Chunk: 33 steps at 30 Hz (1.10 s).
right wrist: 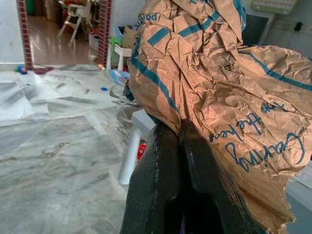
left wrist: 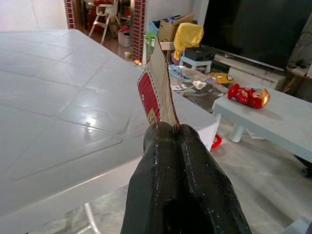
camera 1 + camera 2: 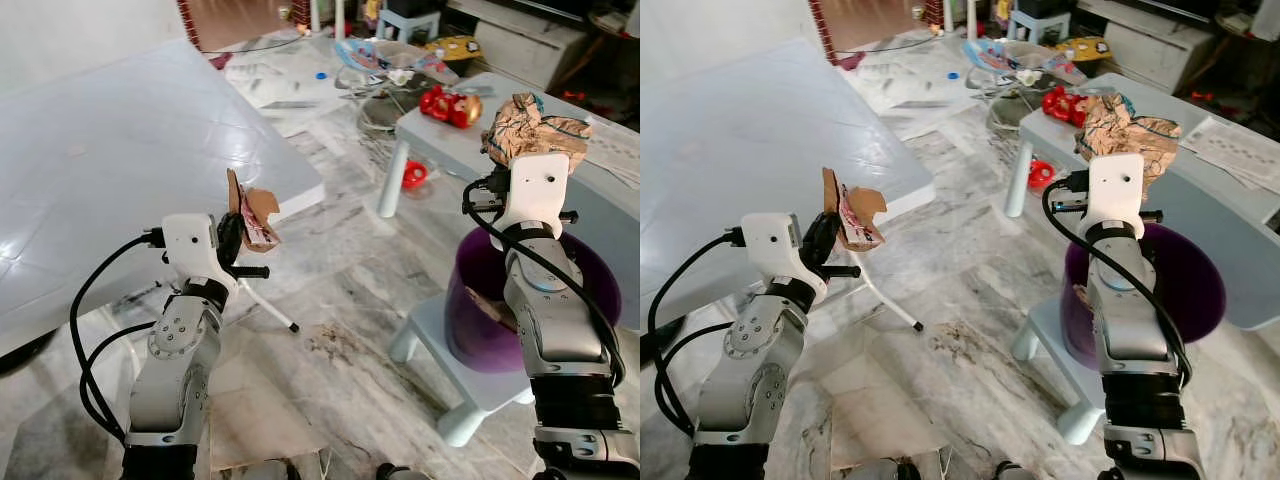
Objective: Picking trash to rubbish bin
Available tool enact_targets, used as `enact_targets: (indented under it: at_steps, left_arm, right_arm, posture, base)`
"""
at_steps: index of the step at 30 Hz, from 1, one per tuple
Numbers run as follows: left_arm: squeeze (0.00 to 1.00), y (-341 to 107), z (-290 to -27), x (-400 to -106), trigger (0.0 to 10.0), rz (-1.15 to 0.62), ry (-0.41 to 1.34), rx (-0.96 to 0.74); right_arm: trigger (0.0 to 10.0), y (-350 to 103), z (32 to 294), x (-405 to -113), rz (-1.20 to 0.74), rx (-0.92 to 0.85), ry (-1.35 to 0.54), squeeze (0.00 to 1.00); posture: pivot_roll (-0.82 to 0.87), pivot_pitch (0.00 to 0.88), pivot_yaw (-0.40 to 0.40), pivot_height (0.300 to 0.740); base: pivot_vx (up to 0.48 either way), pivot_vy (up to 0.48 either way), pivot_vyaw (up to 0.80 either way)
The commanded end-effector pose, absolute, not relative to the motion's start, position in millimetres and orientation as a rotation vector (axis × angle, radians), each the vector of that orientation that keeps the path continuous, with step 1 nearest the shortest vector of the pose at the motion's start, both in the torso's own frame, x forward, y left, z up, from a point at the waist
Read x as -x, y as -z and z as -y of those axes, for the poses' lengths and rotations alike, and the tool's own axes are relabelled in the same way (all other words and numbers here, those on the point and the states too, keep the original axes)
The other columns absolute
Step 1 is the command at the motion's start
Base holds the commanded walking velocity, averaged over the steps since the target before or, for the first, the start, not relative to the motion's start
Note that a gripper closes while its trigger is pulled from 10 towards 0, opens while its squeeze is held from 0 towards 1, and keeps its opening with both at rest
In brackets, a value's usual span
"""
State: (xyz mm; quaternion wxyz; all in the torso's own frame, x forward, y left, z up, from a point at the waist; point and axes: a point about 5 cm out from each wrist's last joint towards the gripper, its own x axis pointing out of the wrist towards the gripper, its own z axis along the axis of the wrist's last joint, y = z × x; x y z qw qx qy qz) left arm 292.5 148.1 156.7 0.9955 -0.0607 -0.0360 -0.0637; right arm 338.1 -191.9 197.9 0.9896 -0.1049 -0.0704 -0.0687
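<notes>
The large white table (image 3: pixel 110 150) is serving as the reference landmark, occupying the robot's left side. Well apart from it on the right, a pale blue low table (image 3: pixel 450 130) is standing on the marble floor (image 3: pixel 340 290), carrying a red and gold toy (image 3: pixel 450 105) on the end nearest the white table.

The purple rubbish bin (image 3: pixel 480 330) is sitting on a small pale stool (image 3: pixel 440 350), well to the right of the white table and just in front of the blue table.

The right gripper (image 1: pixel 181 129) is being held raised above the bin's rim, far from the white table. Its fingers (image 1: pixel 156 175) are pressing together, pinching the lower edge of a crumpled brown paper bag (image 3: pixel 530 128). The bag is heavily creased, carrying teal stripes and teal handwritten lettering, and is bulging above the fingers over the bin area.

The left gripper (image 2: pixel 168 127) is hovering just off the white table's near corner, above the floor. Its fingers (image 2: pixel 161 161) are closing tightly together on a piece of torn cardboard (image 3: pixel 252 212). The cardboard is standing upright from the fingertips, brown with ragged edges, showing a red printed panel with a white dotted border on one face.

A red ring-shaped item (image 3: pixel 415 175) is lying on the floor beneath the blue table, between it and the white table.
</notes>
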Motion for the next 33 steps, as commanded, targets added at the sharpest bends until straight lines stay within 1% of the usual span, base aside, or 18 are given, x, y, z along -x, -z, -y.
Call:
enact_targets:
  at_steps: [1, 10, 13, 18, 33]
  left_arm:
    - [0.0, -157.7, -149.1, -291.7, 10.0, 0.074, 0.133, 0.104]
    - [0.0, -156.6, -148.9, -291.2, 10.0, 0.068, 0.128, 0.111]
    - [0.0, -156.4, -149.1, -291.2, 10.0, 0.067, 0.125, 0.116]
    - [0.0, -156.0, -150.4, -291.6, 10.0, 0.064, 0.117, 0.117]
    - [0.0, -156.6, -155.3, -294.2, 10.0, 0.06, 0.091, 0.102]
  right_arm:
    - [10.0, -200.8, 193.3, -336.9, 0.15, 0.207, 0.148, 0.0]
    - [10.0, -199.8, 192.8, -337.1, 0.145, 0.208, 0.146, 0.0]
    - [10.0, -199.9, 192.9, -337.1, 0.145, 0.209, 0.146, 0.0]
    - [10.0, -199.7, 193.3, -337.0, 0.144, 0.208, 0.145, 0.0]
    - [10.0, -199.0, 191.6, -337.2, 0.146, 0.2, 0.12, 0.0]
  posture:
    - [-0.03, 0.125, 0.051, 0.74]
    - [-0.03, 0.124, 0.05, 0.74]
    - [-0.03, 0.124, 0.051, 0.74]
    - [-0.03, 0.124, 0.051, 0.74]
    - [-0.03, 0.124, 0.052, 0.74]
  base:
    - [0.319, 0.0, -0.74]
    - [0.317, -0.266, -0.77]
    - [0.264, 0.0, -0.78]
    - [0.0, 0.0, -0.68]
    - [0.0, 0.0, 0.0]
